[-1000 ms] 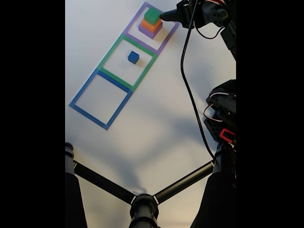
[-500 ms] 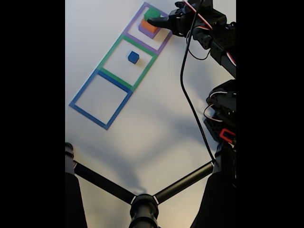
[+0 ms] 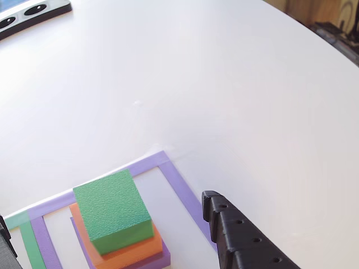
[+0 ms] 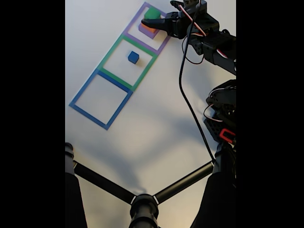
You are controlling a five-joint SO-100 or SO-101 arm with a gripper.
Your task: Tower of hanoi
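Fixed view first: the gripper (image 4: 151,22) hangs right over the stack inside the purple tape square (image 4: 164,42), covering part of it. The green block (image 4: 151,13) sits on the orange block (image 4: 148,28), purple block (image 4: 147,33) underneath. The blue cube (image 4: 133,57) is alone in the green tape square (image 4: 109,55); the blue tape square (image 4: 88,85) comes next.

Other view: green block (image 3: 112,208) on orange (image 3: 134,248) on purple (image 3: 161,258), one black finger (image 3: 235,235) just right of the stack, not touching. Can't tell if the jaws are apart or together.

Purple block (image 3: 160,259) mostly under orange block (image 3: 130,247)
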